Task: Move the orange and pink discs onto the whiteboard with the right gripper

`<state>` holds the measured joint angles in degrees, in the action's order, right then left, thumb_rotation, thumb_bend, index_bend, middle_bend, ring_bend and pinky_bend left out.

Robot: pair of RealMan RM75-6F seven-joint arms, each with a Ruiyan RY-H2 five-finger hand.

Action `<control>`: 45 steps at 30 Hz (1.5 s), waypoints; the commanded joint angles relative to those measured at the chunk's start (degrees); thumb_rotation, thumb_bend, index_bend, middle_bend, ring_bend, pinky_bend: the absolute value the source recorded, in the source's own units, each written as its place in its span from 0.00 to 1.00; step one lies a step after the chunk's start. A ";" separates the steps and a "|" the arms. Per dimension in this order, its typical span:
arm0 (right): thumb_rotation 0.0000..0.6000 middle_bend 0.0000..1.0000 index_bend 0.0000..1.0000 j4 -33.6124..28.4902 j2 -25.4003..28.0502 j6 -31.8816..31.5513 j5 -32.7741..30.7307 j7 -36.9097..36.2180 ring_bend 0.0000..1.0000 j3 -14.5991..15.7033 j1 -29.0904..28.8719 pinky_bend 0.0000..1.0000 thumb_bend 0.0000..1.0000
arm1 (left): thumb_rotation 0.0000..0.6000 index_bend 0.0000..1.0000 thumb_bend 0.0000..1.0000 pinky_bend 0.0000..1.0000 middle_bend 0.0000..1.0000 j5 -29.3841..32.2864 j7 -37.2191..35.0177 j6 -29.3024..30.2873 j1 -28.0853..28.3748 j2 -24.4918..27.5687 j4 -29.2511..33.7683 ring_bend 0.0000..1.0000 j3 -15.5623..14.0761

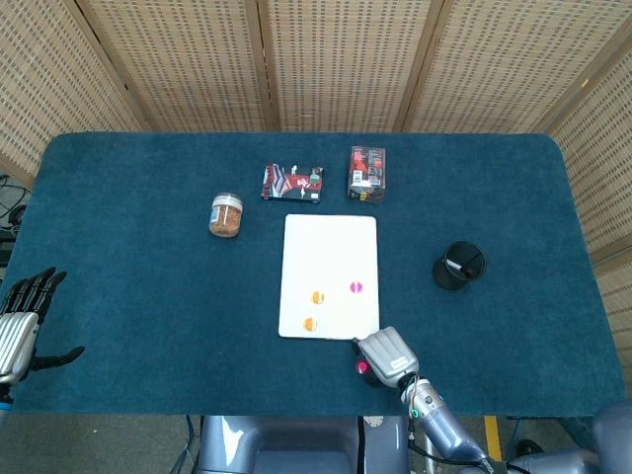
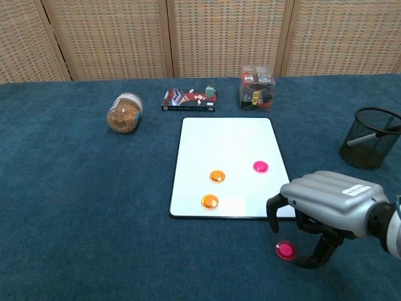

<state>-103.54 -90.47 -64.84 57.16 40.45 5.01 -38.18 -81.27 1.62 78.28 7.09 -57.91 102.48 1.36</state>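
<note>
The whiteboard lies mid-table. On it rest two orange discs, which the head view shows too, and one pink disc. A second pink disc lies on the blue cloth just off the board's near right corner. My right hand hovers low over it with fingers curved down on either side and nothing gripped. My left hand hangs at the table's left edge, fingers spread and empty.
A jar lies left of the board. Behind the board are a flat card box and a clear box. A black mesh cup stands to the right.
</note>
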 commanded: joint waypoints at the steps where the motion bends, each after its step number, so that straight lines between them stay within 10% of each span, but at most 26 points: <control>1: 1.00 1.00 0.42 0.49 -0.56 0.45 0.05 -0.07 1.00 -0.17 0.26 1.00 0.26 | 1.00 0.00 0.00 0.00 0.00 -0.29 -0.01 0.22 -0.06 0.00 0.04 0.00 -0.06; 45: 1.00 1.00 0.51 3.59 -2.84 3.44 -1.96 2.05 1.00 -2.21 1.21 1.00 0.36 | 1.00 0.00 0.00 0.00 0.00 -0.15 -0.49 0.36 -0.05 0.20 -0.06 0.00 0.06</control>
<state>-99.97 -93.32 -61.41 55.22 42.50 2.81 -36.98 -81.42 1.12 78.64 7.04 -57.70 102.42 1.43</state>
